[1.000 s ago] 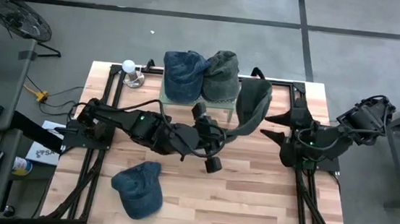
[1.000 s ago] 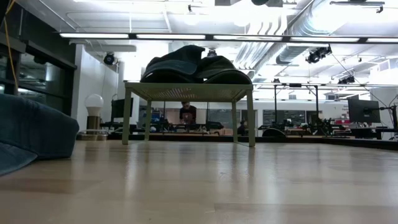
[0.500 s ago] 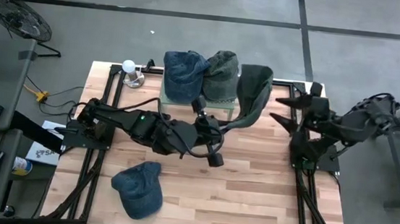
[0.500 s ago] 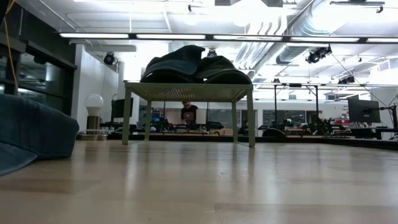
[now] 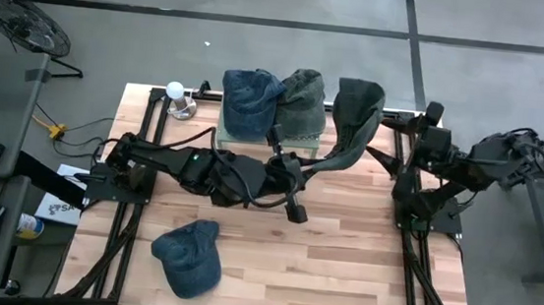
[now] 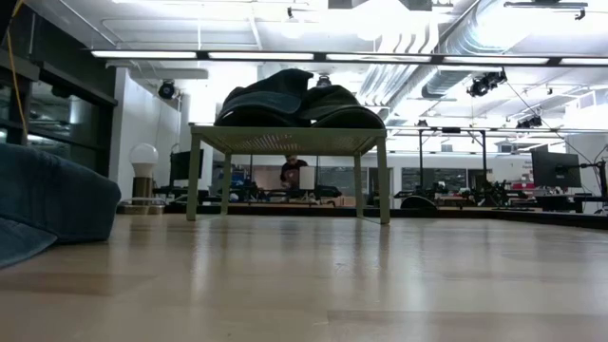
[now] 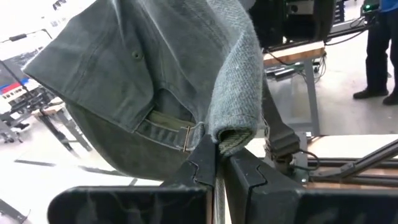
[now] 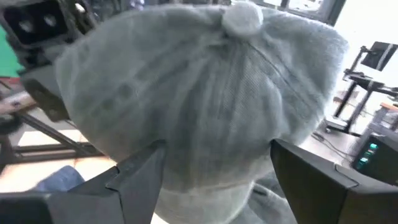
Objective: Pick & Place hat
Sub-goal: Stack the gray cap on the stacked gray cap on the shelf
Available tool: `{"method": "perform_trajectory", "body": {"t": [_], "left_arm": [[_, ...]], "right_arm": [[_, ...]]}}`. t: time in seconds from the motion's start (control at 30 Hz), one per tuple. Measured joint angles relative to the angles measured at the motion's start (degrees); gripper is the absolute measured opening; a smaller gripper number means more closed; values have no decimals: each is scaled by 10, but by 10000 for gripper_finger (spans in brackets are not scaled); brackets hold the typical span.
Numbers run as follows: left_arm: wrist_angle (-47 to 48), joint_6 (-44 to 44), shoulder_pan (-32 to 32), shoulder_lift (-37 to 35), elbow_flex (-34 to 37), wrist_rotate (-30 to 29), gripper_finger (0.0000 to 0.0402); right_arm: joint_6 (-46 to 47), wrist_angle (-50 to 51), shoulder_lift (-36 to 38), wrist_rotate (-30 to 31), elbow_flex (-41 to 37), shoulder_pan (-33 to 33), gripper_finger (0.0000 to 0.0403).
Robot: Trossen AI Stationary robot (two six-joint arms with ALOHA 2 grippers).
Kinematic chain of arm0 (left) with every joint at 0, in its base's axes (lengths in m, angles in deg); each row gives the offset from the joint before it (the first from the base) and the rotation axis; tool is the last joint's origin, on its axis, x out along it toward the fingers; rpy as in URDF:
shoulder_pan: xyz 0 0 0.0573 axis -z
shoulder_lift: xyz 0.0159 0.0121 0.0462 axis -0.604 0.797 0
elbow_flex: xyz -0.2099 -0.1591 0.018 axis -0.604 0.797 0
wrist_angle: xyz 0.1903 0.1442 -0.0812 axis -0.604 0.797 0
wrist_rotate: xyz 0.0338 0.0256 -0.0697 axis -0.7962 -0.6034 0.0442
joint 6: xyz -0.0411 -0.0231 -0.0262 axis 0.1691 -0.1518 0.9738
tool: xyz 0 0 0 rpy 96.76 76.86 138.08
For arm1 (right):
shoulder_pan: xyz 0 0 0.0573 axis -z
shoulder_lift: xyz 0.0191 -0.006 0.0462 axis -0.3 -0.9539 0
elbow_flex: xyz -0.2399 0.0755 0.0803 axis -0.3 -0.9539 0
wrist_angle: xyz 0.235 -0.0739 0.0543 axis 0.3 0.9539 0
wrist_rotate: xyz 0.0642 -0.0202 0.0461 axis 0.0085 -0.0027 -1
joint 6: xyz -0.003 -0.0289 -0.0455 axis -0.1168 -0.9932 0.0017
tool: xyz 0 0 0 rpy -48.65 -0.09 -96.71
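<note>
While the left pincer (image 7: 216, 163) pinches the green hat (image 7: 155, 87), its brim stays hidden.

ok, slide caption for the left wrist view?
Left hand shut on the green hat, holding it up by its edge.

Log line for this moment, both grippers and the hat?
left gripper: shut on green hat | right gripper: open, just short of its crown | hat: lifted beside small table

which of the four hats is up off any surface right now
The grey-green hat, pinched by the left pincer; two hats sit on the small stand, one lies on the table.
</note>
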Motion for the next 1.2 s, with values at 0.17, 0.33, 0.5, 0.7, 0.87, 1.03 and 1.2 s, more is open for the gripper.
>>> {"method": "perform_trajectory", "body": {"t": [0.17,0.33,0.5,0.7,0.87,1.03,1.2], "left_arm": [[-4,-8,-8,0,0,27,6],[-3,-23,-7,0,0,37,6],[-4,-26,-8,0,0,59,6],[-4,-26,-8,0,0,72,6],[-4,-26,-8,0,0,74,6],[-4,-24,-8,0,0,71,6],[-7,-17,-8,0,0,69,6]], "right_arm": [[-15,-12,-9,-40,0,26,283],[-21,-15,-12,-78,0,48,280],[-20,-15,-11,-118,0,61,266],[-15,-14,-12,-146,0,74,236],[-14,-14,-13,-155,0,81,197],[-13,-13,-13,-156,0,85,146],[-13,-11,-13,-173,0,85,90]]}}
